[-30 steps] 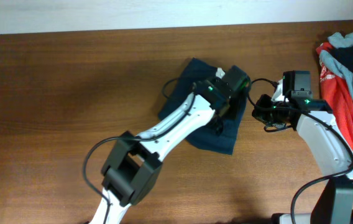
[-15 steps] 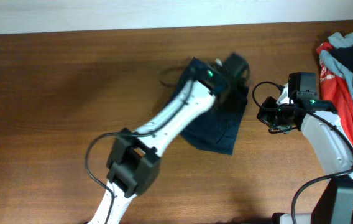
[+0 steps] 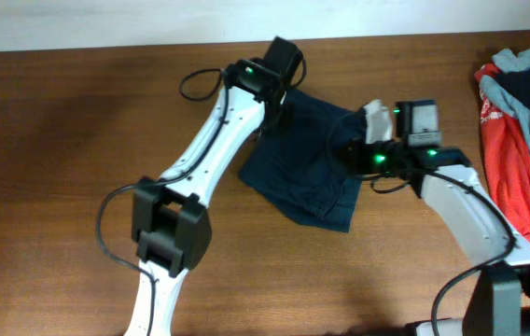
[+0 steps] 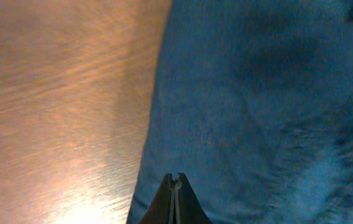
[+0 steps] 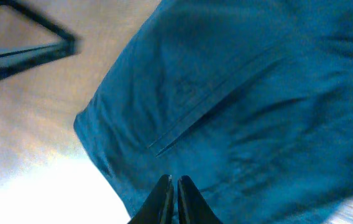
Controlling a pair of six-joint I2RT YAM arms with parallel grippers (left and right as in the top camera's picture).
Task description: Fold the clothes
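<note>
Two grippers over one garment. Left gripper [image 4: 174,186]: fingers clenched together, empty, above the left edge of the navy shorts [image 3: 307,168], which lie rumpled mid-table [image 3: 69,140]. Right gripper [image 5: 171,190]: fingers pinched nearly together over the shorts' right part. Mixed clothes pile [image 3: 512,121] at far right edge.

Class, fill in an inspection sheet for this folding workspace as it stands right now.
Surface: brown wooden table, glossy.
Job's things: navy garment, lying rumpled mid-table, not neatly folded.
Clutter: pile of red and grey garments at the right edge.
Grippers: left gripper shut, at the garment's edge; right gripper shut, over the garment.
Cables: black cables looping along both arms.
Surroundings: white strip behind the table.
</note>
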